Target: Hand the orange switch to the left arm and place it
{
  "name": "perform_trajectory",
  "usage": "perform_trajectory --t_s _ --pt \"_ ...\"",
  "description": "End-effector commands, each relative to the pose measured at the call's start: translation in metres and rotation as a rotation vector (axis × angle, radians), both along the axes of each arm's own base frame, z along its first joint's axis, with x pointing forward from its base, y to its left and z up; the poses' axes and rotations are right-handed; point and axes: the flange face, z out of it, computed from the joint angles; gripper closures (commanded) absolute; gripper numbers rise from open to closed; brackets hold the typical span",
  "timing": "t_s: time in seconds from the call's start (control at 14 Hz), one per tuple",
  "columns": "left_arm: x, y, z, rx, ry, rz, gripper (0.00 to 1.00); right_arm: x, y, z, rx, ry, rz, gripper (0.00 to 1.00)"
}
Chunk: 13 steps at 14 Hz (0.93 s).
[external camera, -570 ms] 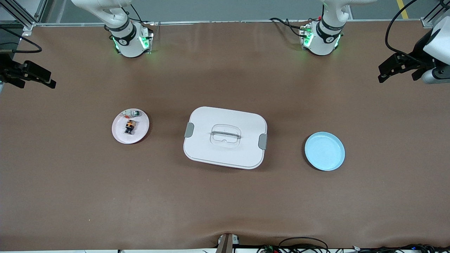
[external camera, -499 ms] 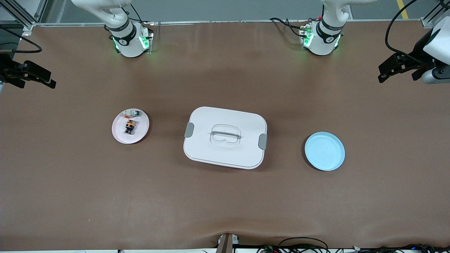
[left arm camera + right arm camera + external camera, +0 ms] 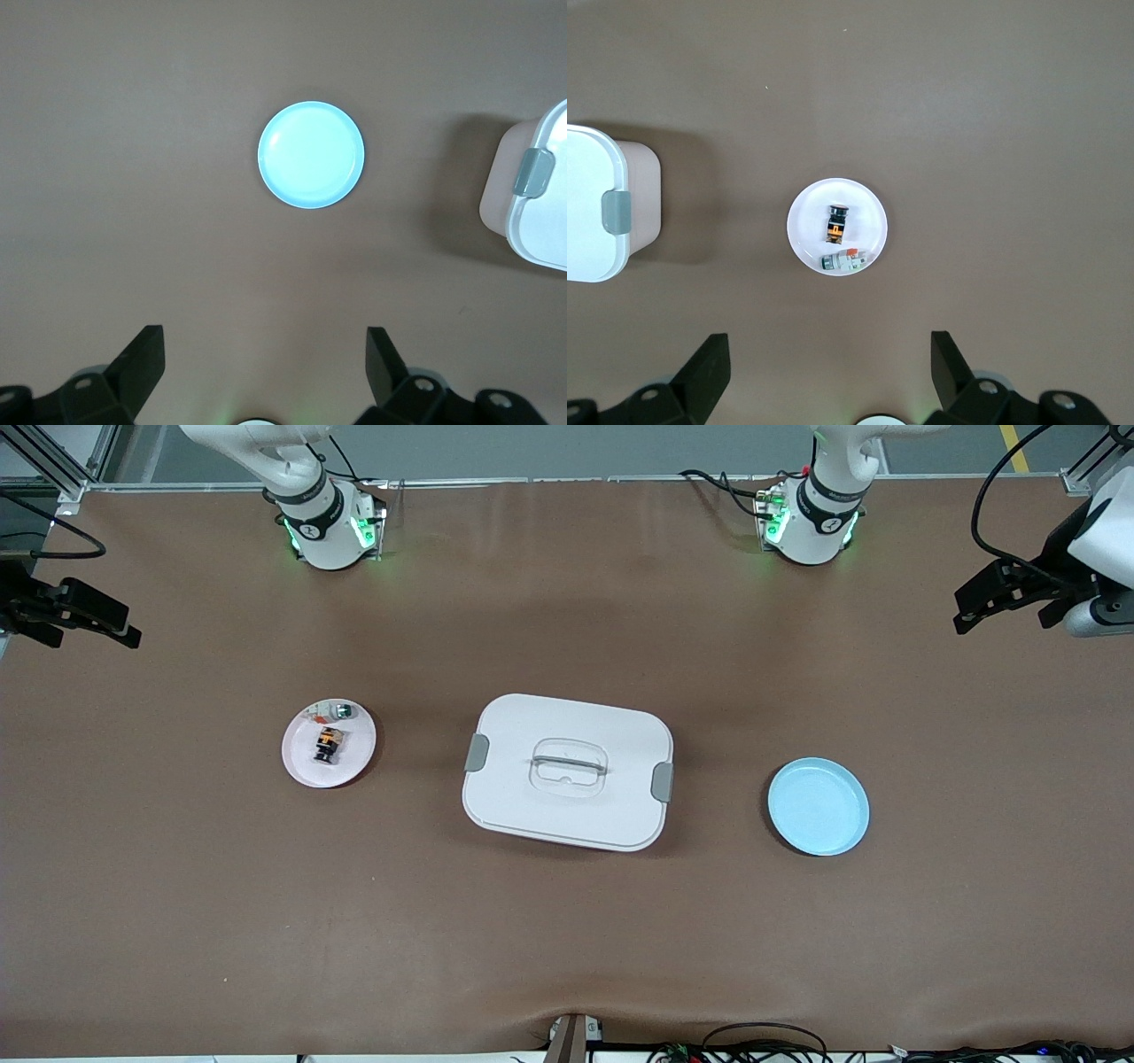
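The orange switch [image 3: 326,746] [image 3: 835,225], a tiny black part with an orange band, lies on a round pink plate [image 3: 297,766] [image 3: 802,235] toward the right arm's end of the table. The white box [image 3: 532,806] [image 3: 545,204] [image 3: 589,204] with grey latches stands shut in the middle of the table. My right gripper [image 3: 124,627] [image 3: 829,345] hangs open and empty high over the table's edge at its own end, well away from the plate. My left gripper [image 3: 961,609] [image 3: 264,341] hangs open and empty over the table's edge at the left arm's end.
A small clear-whitish piece [image 3: 337,710] [image 3: 843,260] with green and red bits shares the pink plate, farther from the front camera than the switch. An empty blue plate [image 3: 818,806] [image 3: 311,155] lies beside the box toward the left arm's end.
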Motion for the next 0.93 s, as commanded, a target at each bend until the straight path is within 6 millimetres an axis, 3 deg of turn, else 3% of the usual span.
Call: perform_trajectory --t_s 0.0,0.43,0.71,0.85 --pt "0.002 0.003 0.005 0.0 -0.004 0.004 0.0 -0.004 0.001 0.004 -0.003 -0.006 0.015 0.0" --pt "0.002 0.004 0.005 -0.001 -0.003 0.005 0.0 -0.003 -0.004 0.005 -0.006 -0.009 0.004 0.0" --pt "0.002 0.004 0.005 -0.007 -0.003 0.005 0.0 -0.002 -0.019 0.002 0.018 0.001 -0.027 0.0" --pt "0.008 0.003 -0.006 -0.005 0.02 0.014 0.0 -0.001 -0.016 0.0 0.011 0.005 -0.019 0.0"
